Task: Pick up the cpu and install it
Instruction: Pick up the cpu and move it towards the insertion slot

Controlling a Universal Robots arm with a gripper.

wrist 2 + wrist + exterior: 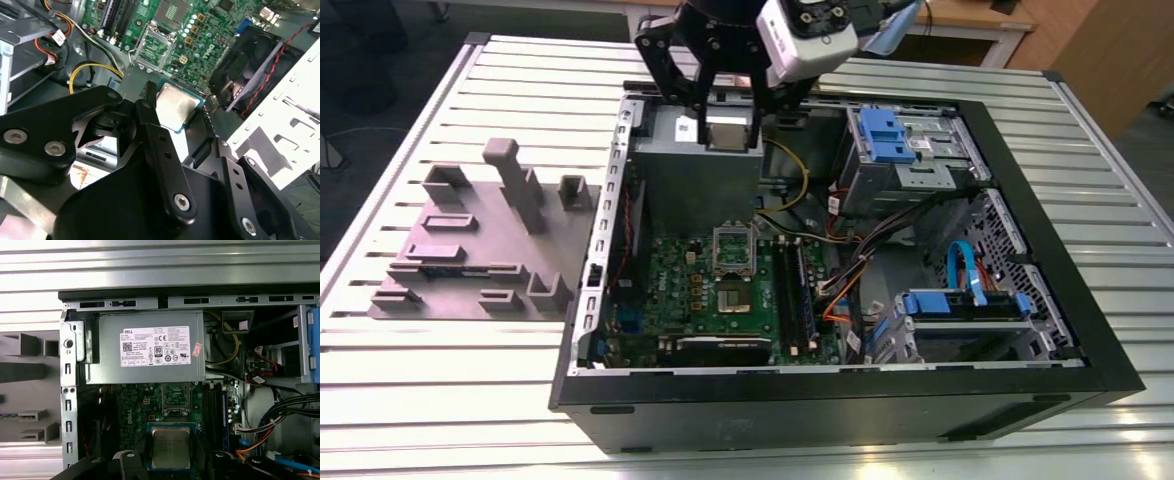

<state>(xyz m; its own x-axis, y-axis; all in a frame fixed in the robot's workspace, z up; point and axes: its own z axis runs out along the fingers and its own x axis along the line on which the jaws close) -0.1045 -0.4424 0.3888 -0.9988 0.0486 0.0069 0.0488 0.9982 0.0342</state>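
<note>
The cpu (730,127) is a small silver-grey square chip with a pale rim. It hangs above the grey power supply (694,170) at the back of the open computer case (854,400). My gripper (730,138) is shut on the cpu, one black finger on each side. In both wrist views the cpu (175,106) (171,447) sits between the black fingers (150,97), metal top showing. On the green motherboard, the socket frame (734,248) (156,47) (176,397) stands open, apart from the chip.
A grey fixture block (467,240) with slots and posts lies on the slatted table at the exterior view's left. Inside the case are drive cages with blue clips (897,135), loose coloured cables (854,270), memory slots and a black fan (250,55).
</note>
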